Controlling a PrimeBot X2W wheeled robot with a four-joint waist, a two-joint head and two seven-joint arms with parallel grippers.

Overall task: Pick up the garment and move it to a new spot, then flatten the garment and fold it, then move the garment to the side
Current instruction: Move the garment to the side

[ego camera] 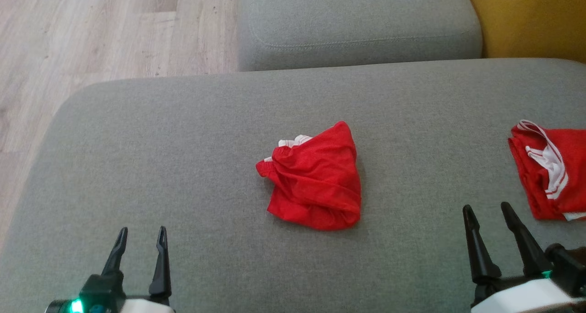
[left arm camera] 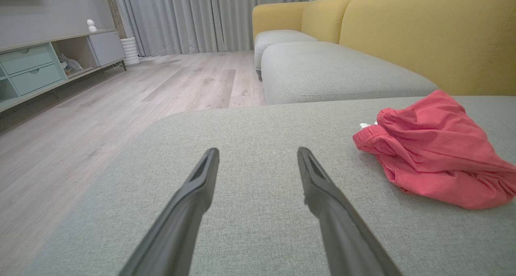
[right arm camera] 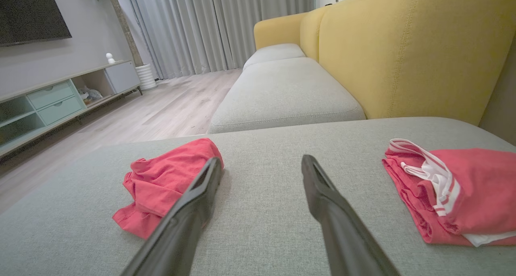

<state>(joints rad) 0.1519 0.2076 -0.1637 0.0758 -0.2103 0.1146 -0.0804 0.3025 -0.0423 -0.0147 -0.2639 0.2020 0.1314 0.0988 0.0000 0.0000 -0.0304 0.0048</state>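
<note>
Garment (ego camera: pixel 313 178): a red piece bunched in a loose heap near the middle of the grey seat cushion (ego camera: pixel 183 143). It is neither flat nor folded, and it lies apart from both grippers.
Waistband (ego camera: pixel 274 161): a gathered elastic edge on the heap's far-left side, with a bit of white trim (ego camera: pixel 293 142) peeping out behind it.
Grippers: the left gripper (ego camera: pixel 142 230) and right gripper (ego camera: pixel 486 206) both have their fingers spread wide and hold nothing. They sit low over the cushion's near edge, one on either side of the heap.
Stage: the heap could be lying where it is to be lifted from, or it could be set down at a new spot and waiting to be spread.
Doing it well: in either case, I judge that a grasp on an outer edge such as the waistband beats a pinch into the middle, which would catch several layers. Fingertips should come in low and shallow so they don't dig into the upholstery.
Second garment (ego camera: pixel 547 175): red with white stripes, lying in flatter layers at the cushion's right edge, near the right gripper and best kept clear of.
Surface: soft woven grey fabric, probably grippy enough that dragged cloth would wrinkle.
Room: pale wood floor (ego camera: pixel 91 29), yellow backrest (ego camera: pixel 526 15), a neighbouring grey cushion (ego camera: pixel 357 24), grey curtains (left arm camera: pixel 209 17) and a low cabinet (left arm camera: pixel 40 66) with mint drawers.
</note>
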